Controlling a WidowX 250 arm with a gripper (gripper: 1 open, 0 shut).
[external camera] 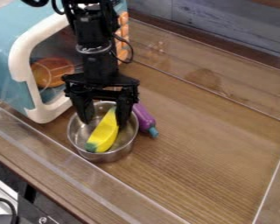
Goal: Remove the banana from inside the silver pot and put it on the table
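Note:
A yellow banana (104, 133) with a green lower tip lies slanted inside the silver pot (84, 144) at the table's front left. My gripper (102, 111) hangs straight above the pot, open, its black fingers (80, 107) spread to either side of the banana's upper end. Nothing is held. The banana's top end is partly hidden behind the fingers. The brown wood-grain table (213, 122) stretches to the right.
A purple toy eggplant (143, 119) lies against the pot's right side. The teal-and-cream toy microwave (25, 66) stands at the left, its door closed, close behind the arm. A clear raised rim (130, 198) runs along the table's edges.

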